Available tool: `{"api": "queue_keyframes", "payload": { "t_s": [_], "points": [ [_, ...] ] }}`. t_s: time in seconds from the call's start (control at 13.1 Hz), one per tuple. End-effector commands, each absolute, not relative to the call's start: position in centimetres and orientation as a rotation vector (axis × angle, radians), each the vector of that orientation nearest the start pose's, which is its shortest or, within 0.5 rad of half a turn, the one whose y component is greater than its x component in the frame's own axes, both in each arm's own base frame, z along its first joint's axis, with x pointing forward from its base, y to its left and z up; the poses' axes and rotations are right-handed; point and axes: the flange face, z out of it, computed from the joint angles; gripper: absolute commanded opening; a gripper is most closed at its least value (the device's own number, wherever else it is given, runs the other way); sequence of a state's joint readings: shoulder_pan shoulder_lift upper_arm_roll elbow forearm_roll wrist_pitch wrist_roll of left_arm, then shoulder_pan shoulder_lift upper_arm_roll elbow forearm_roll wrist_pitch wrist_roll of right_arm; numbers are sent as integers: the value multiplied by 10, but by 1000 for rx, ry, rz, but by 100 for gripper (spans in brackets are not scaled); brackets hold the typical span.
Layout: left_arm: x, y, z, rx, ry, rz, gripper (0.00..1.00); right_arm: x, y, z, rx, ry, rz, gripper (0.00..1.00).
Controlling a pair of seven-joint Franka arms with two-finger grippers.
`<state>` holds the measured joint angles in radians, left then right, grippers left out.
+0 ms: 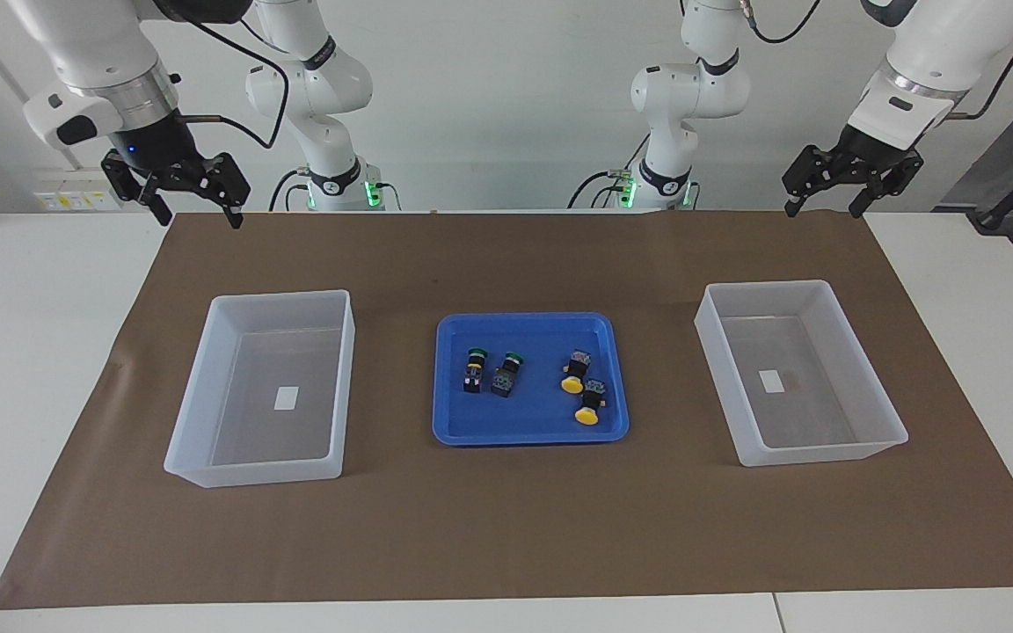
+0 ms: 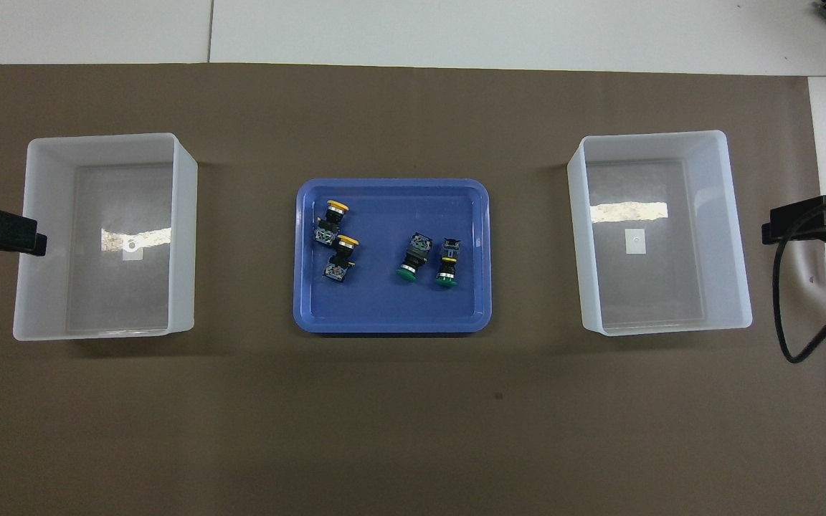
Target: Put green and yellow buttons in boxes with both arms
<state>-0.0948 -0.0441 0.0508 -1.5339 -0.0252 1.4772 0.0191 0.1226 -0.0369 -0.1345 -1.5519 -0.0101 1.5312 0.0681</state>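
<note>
Nothing is picked up yet. Two green-capped buttons (image 1: 490, 373) and two yellow mushroom-capped buttons (image 1: 581, 387), all with black bodies, lie in a shallow blue plastic tray (image 1: 462, 428) at the middle of the brown-covered surface (image 1: 506, 527). A translucent white plastic box (image 1: 199, 387) stands empty at the right arm's end, its twin (image 1: 858, 387) at the left arm's end. The right gripper (image 1: 194, 211) and left gripper (image 1: 827, 207) hang raised by the outer sides of the two boxes, fingers apart, well apart from the buttons. Each must likely descend to the tray next.

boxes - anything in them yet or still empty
Both empty. The box at the left arm's end and the one at the right arm's end show only label stickers; all four buttons lie in the blue tray.
</note>
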Motion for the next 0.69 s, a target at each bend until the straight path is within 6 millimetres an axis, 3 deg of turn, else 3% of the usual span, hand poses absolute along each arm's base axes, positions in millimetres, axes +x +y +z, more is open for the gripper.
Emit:
{"api": "queue_keyframes", "payload": {
  "t_s": [0.0,0.61],
  "points": [
    [524,-22,658,-3181,101,32,100,533,-12,650,-3152,98,-31,100],
    [524,-23,658,-3181,103,32,100,531,-10,647,-3137,169,-26,100]
  ]
}}
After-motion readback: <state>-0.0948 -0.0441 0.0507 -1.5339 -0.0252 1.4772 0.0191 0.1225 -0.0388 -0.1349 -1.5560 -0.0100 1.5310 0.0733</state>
